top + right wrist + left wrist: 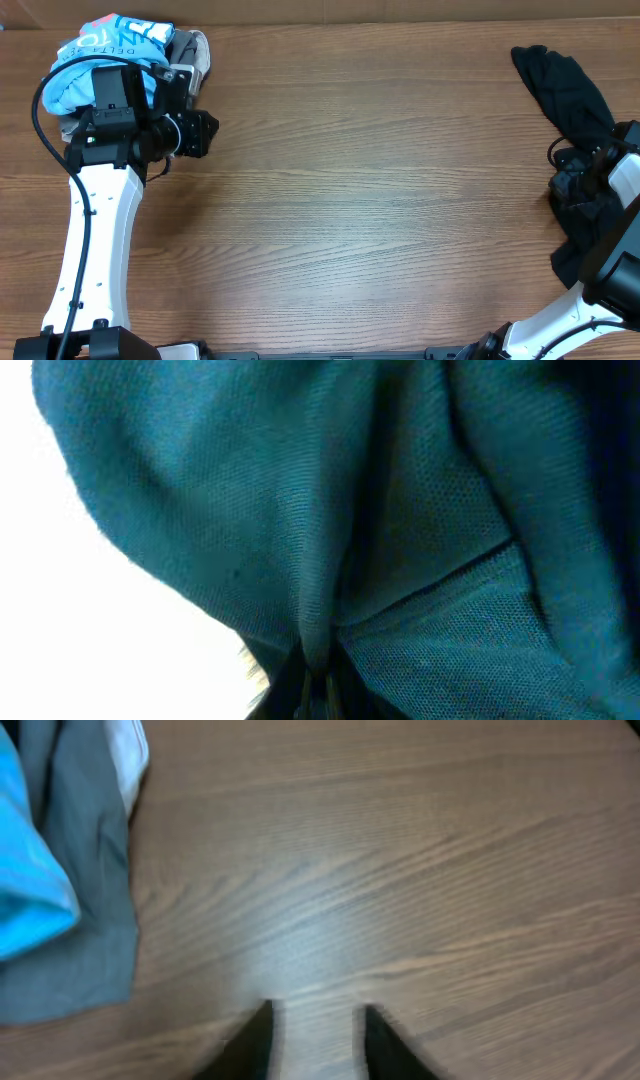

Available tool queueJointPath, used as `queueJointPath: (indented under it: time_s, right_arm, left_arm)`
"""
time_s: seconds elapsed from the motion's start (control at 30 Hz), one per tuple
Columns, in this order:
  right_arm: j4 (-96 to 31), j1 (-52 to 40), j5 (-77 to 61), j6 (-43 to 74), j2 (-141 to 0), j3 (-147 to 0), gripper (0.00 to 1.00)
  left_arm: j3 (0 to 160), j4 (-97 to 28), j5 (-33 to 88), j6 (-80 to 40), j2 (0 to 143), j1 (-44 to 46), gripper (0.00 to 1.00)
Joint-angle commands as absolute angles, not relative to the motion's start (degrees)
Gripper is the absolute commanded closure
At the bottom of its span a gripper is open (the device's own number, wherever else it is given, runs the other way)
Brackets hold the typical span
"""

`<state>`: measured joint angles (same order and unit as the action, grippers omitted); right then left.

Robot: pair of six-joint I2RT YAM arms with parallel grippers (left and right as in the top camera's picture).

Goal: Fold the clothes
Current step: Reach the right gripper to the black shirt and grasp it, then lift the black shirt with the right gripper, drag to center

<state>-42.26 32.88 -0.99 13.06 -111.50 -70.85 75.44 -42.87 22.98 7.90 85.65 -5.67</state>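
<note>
Zero garments look folded, by my reading: no flat, squared piece shows anywhere, so all of the folding is left. Wooden table [380,200] fills nearly the whole overhead view, brown grain, bare through the middle; of the room only a pale strip past the 12 o'clock edge shows, too little to describe. Pile of clothes [120,45] sits bunched at 10 to 11 o'clock, a light blue printed piece on top, grey and white cloth under and beside it. Dark garment [570,90], teal mesh up close, lies crumpled along the 3 o'clock edge, running from 2 toward 4 o'clock. Left gripper [205,133] hovers just beside the pile on its 4 o'clock side, jaws apart over bare wood, holding nothing. Right gripper [572,183] is down in the dark garment; the wrist view shows cloth gathered into a pinch at its tips, so jaws appear clamped on the fabric.
</note>
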Motion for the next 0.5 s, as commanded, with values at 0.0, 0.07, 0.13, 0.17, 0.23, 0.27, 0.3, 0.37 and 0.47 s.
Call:
queueJointPath:
  time_s: [0.0, 0.07, 0.13, 0.17, 0.23, 0.27, 0.3, 0.37, 0.47]
  right_arm:
    - [-44.7, 29.8, -5.2, 13.0, -110.5, -72.2, 0.96]
    - [-47.4, 27.3, -5.2, 11.2, -108.9, -74.1, 0.96]
    - [-50.7, 24.5, -5.3, 10.6, -106.9, -76.8, 0.96]
    - [-52.9, 22.9, -5.5, 10.3, -105.8, -78.6, 0.96]
    - [-57.1, 19.5, -7.4, 9.5, -103.9, -82.6, 0.96]
    - [-59.0, 17.9, -8.6, 8.8, -103.1, -84.6, 0.96]
    - [-61.3, 15.6, -9.3, 8.5, -102.2, -87.0, 0.96]
    - [-65.2, 10.5, -9.3, 8.5, -100.9, -91.3, 0.96]
    - [-68.7, 2.6, -9.3, 8.5, -99.9, -94.5, 0.96]
  left_arm:
    - [77.5, -40.3, 23.8, 6.4, 86.1, -6.1, 0.84]
    - [78.7, -39.8, 23.8, 5.7, 86.1, -6.2, 0.87]
    - [80.6, -40.0, 23.8, 5.5, 86.1, -6.5, 0.88]
    - [81.8, -40.1, 23.8, 5.5, 86.1, -6.8, 0.88]
    - [84.1, -40.3, 23.8, 5.5, 86.1, -7.2, 0.89]
    - [84.9, -40.3, 23.7, 5.5, 86.1, -7.3, 0.89]
    - [85.8, -40.4, 23.6, 5.5, 86.1, -7.4, 0.89]
    - [87.5, -40.4, 23.4, 5.5, 86.1, -7.4, 0.89]
    - [88.8, -40.4, 23.4, 5.5, 86.1, -7.6, 0.88]
